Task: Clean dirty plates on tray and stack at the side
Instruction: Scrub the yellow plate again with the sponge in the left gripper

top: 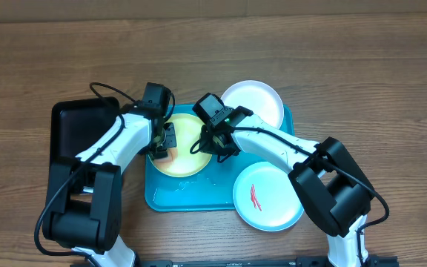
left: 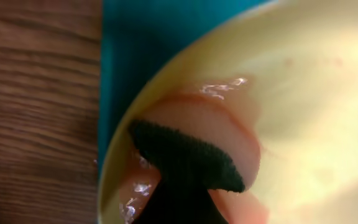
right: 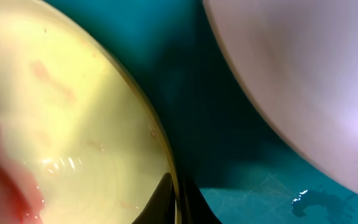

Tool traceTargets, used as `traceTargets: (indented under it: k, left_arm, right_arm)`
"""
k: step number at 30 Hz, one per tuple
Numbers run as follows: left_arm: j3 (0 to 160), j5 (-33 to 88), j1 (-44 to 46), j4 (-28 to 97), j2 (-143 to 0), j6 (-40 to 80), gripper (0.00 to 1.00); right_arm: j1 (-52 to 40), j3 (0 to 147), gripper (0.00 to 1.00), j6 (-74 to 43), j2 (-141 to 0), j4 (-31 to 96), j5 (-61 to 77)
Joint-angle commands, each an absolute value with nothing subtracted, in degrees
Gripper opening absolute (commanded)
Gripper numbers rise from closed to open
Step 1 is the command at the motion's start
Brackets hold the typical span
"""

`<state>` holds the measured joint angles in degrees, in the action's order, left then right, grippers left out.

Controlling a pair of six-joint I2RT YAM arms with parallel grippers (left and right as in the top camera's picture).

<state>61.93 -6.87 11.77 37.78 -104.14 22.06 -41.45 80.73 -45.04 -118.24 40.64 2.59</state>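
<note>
Right jaws: pinched on the right rim of the yellow-green plate (top: 187, 156), a dark finger (right: 160, 202) on each side. Left jaws: grip cannot be told; a dark pad (left: 185, 158) rests on a pink soft piece (left: 194, 121) at that plate's left edge. The plate lies in the blue tray (top: 191, 200). The plain white plate (top: 254, 100) overhangs the tray's far right corner, and the red-smeared white plate (top: 273, 200) its near right corner. The black tray (top: 76, 130) is to the left, on the desk (top: 347, 59).

Brown wood-grain table (top: 362, 67), two things parked on it
A big turquoise tray (top: 191, 202) sat mid-table, and a smaller black tray (top: 76, 130) sat just beside its left edge.
</note>
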Motion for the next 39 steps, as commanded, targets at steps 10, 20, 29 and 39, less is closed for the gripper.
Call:
traceTargets:
  k: [10,20,29,39]
  left_arm:
    - [60.1,-9.4,10.6,30.7,-105.8,16.4,0.04]
    - [60.1,32.8,10.6,42.9,-105.8,-8.3,0.04]
    - [60.1,7.2,10.4,27.2,-105.8,11.1,0.04]
    - [60.1,-10.7,10.5,35.5,-105.8,27.1,0.04]
  right_arm:
    - [-41.5,80.3,0.04,-44.9,-119.0,41.5,-0.4]
    - [-41.5,80.3,0.04,-45.0,-119.0,41.5,-0.3]
    - [-41.5,80.3,0.04,-44.9,-119.0,41.9,-0.3]
    - [-41.5,80.3,0.04,-44.9,-119.0,41.7,-0.4]
